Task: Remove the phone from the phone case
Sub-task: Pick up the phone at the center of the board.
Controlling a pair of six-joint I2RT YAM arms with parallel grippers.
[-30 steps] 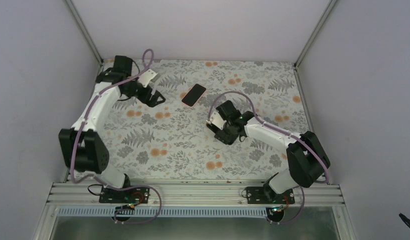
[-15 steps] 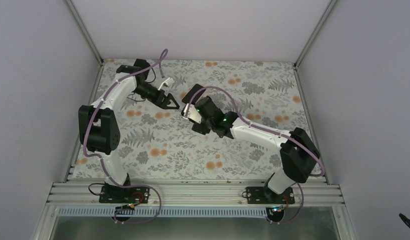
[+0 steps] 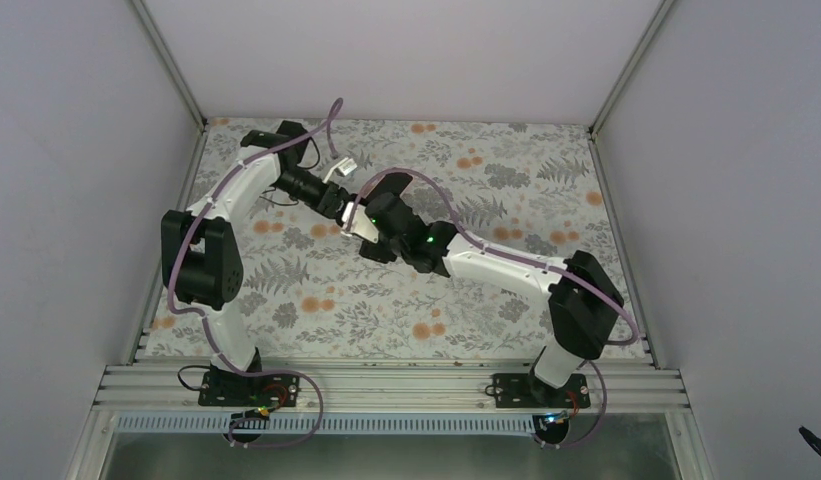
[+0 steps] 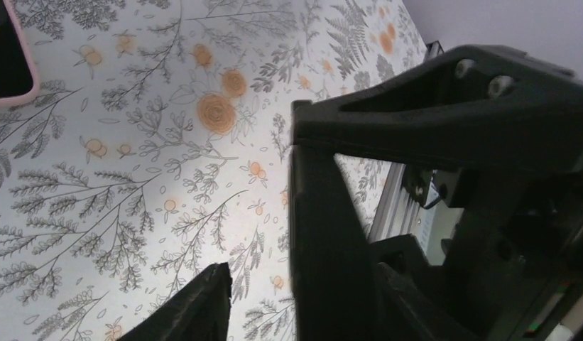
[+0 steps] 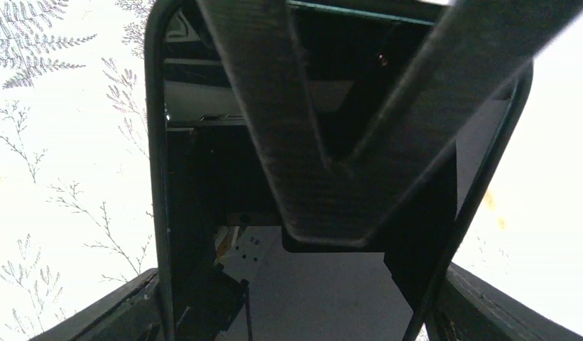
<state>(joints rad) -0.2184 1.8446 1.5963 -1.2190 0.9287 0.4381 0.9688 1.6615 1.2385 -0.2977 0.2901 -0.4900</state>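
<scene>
The black phone (image 3: 394, 184) is held up over the table in the right gripper, with the left gripper (image 4: 263, 234) just beside it, a bit apart and holding nothing.

Top external: fixed high behind the arm bases, angled down and forward; far enough back to take in the whole floral table (image 3: 286, 300), with the back wall at top.

Left wrist: set low and close over the cloth, tilted obliquely, facing across the print toward a metal rail (image 4: 391, 213) at the table's edge; corner of the phone case (image 4: 33, 89) cut off by the upper left edge.

Right wrist: held very near the phone (image 5: 196, 199), glossy black filling most of the frame, washed-out cloth either side.

Shared by all three: the floral cloth and the right gripper.
</scene>
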